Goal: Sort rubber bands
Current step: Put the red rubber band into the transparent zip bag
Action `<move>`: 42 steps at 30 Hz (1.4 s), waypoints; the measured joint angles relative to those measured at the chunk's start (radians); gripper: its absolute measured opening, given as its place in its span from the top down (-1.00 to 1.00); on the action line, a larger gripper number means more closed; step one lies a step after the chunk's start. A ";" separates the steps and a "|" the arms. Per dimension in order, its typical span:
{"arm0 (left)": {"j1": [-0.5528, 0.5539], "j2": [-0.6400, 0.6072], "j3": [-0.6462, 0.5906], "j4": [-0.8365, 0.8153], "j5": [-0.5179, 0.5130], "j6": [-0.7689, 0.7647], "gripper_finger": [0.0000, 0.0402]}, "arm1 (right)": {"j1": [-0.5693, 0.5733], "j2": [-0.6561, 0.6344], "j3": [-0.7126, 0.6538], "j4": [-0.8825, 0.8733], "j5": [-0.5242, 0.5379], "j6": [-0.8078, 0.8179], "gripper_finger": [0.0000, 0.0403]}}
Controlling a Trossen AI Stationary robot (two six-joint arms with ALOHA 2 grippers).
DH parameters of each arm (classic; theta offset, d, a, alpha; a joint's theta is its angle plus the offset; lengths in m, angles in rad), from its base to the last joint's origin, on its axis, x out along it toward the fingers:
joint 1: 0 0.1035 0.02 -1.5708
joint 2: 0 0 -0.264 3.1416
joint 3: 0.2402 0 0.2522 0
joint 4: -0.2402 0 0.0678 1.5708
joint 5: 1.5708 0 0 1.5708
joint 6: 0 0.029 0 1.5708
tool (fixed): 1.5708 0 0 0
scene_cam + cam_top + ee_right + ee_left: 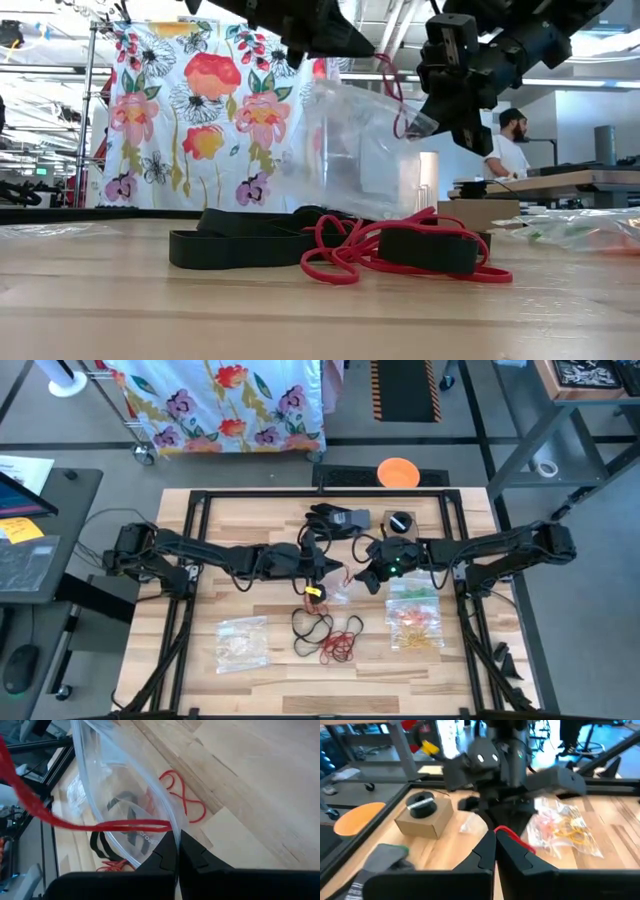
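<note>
My two grippers meet above the table's middle. My left gripper (333, 572) is shut on a red rubber band (392, 88). My right gripper (363, 578) is shut on a clear plastic bag (358, 150) that hangs below it. In the right wrist view the red band (60, 820) runs as a taut strip across the bag's mouth toward my fingertips. A pile of black and red rubber bands (325, 635) lies flat on the wood near the front. A yellow tag (314, 592) shows under the left gripper. My left gripper pinches one end of the red band (509, 835) between its two fingertips, coming nearly level from the table's left. The band is lifted clear and stretches toward the bag's mouth. My right gripper pinches the bag's top edge (165, 822) between its two fingertips, slanting down from the right. The bag hangs below the fingers, clear of the table.
A bag with yellow and orange bands (415, 615) lies at the right, another clear bag (243, 643) at the front left. A black glove (335, 518) and a cardboard box with a black roll (398, 525) sit at the back. An orange disc (397, 472) lies beyond the far edge.
</note>
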 joint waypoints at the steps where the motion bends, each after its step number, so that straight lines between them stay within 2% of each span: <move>1: 0.000 0.000 0.000 0.009 -0.006 0.000 1.00 | 0.000 0.000 0.000 0.000 0.000 0.000 1.00; 7: 0.014 0.000 0.000 0.030 -0.046 0.001 1.00 | 0.000 0.000 0.000 0.004 0.000 -0.002 1.00; 18: 0.048 0.000 0.000 0.022 -0.049 0.000 1.00 | 0.000 0.000 0.000 0.004 0.000 -0.003 1.00; 25: 0.046 0.000 -0.001 0.007 0.031 -0.005 1.00 | 0.000 0.000 0.000 0.004 0.000 -0.003 1.00; 29: 0.045 0.000 -0.001 0.000 0.036 -0.007 0.99 | 0.000 0.000 0.000 0.004 0.000 -0.003 1.00; 34: 0.044 0.000 -0.001 -0.016 0.032 -0.038 0.78 | 0.000 0.000 0.000 0.004 0.000 -0.003 1.00; 38: 0.040 0.000 -0.001 -0.015 0.047 -0.167 0.54 | 0.000 0.000 0.000 0.004 0.000 -0.003 1.00; 42: 0.034 -0.011 -0.001 -0.027 0.068 -0.235 0.42 | 0.000 0.000 0.000 0.003 0.000 -0.007 1.00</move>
